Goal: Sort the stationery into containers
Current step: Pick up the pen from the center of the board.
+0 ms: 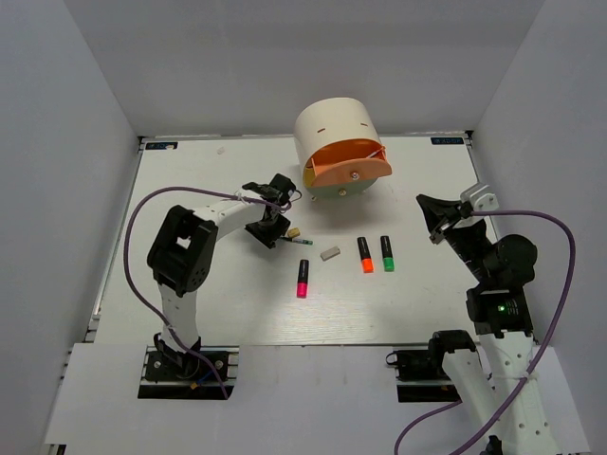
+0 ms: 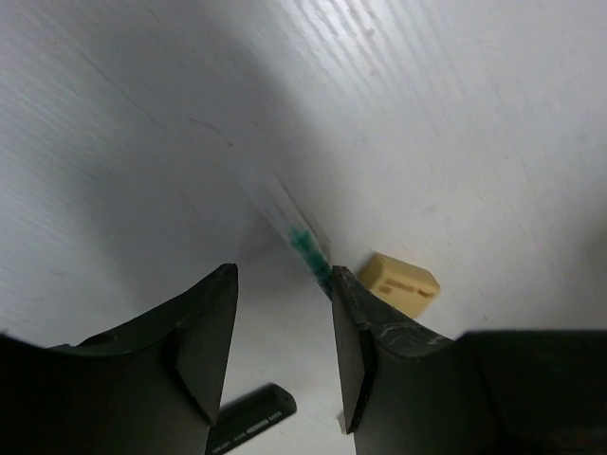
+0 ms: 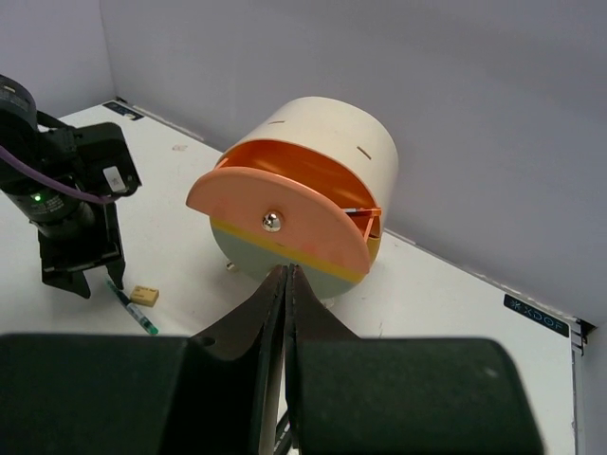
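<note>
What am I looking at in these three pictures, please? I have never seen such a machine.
You see a robot with a left arm and a right arm, bolted to a white table. One picture looks down from above. The other two come from a camera on each wrist, so the arm's own tip shows in front. The left gripper is open and empty, close above a thin pen beside a tan eraser. The right gripper is shut, holding nothing, facing a cream organiser whose orange top drawer stands open. Also lying there: a grey eraser, a pink highlighter, an orange highlighter, a green highlighter.
</note>
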Tool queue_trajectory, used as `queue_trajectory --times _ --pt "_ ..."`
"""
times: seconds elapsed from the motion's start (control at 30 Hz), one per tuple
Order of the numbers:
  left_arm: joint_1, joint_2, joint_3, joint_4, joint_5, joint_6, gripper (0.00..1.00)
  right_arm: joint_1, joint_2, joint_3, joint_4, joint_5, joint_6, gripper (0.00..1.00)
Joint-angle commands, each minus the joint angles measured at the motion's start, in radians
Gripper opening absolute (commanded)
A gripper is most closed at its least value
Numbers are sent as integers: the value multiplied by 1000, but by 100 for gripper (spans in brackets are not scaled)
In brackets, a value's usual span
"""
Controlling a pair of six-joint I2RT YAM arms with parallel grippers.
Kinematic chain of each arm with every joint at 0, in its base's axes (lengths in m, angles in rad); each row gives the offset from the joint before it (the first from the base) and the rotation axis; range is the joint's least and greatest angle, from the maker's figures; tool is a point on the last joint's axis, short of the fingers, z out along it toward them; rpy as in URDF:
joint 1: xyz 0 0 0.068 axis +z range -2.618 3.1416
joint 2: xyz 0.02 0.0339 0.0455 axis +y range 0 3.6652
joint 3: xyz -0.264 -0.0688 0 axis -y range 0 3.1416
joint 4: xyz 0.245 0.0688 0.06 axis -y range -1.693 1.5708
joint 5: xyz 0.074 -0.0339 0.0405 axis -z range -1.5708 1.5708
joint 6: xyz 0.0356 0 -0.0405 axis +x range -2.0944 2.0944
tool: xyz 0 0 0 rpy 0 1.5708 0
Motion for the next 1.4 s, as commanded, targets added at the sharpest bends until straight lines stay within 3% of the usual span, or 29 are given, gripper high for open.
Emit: queue_trajectory --times 0.0,0.37,0.73,0.83,1.07,1.37 --pt "12 -5 20 -28 -25 -24 55 -1 -11 -10 35 19 12 6" --pt "30 65 81 -55 -14 -34 56 -1 -17 -18 40 17 17 6" --pt "39 223 245 -307 -64 40 59 -4 -34 -13 35 23 24 6" --pt "39 234 218 -292 -64 49 54 -4 -38 -13 32 25 27 6" --pt "39 194 127 -215 -15 109 27 -3 -49 -7 25 23 30 6" --pt "21 -48 -26 -68 5 255 18 -4 -49 -7 20 17 34 6"
